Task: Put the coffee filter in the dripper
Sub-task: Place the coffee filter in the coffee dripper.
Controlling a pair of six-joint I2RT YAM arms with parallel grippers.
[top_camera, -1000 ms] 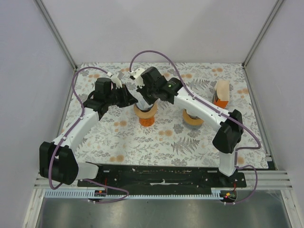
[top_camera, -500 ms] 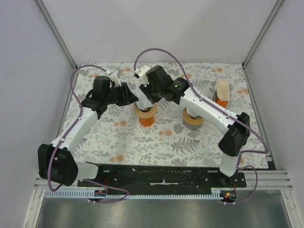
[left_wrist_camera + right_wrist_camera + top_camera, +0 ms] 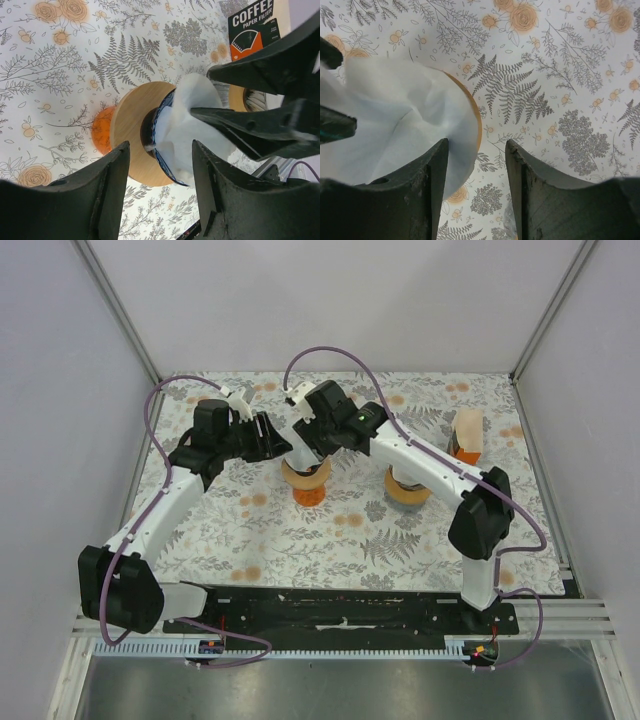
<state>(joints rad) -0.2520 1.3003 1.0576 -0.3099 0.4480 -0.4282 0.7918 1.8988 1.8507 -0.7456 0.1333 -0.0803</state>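
Coffee filter (image 3: 192, 120) sits crumpled in the dripper (image 3: 127, 145), white paper standing up above its rim. Left tool (image 3: 161, 155) hangs just beside the dripper, jaws apart, gripping nothing. Right tool (image 3: 476, 150) hovers over the dripper too, jaws spread, the paper loose beneath.
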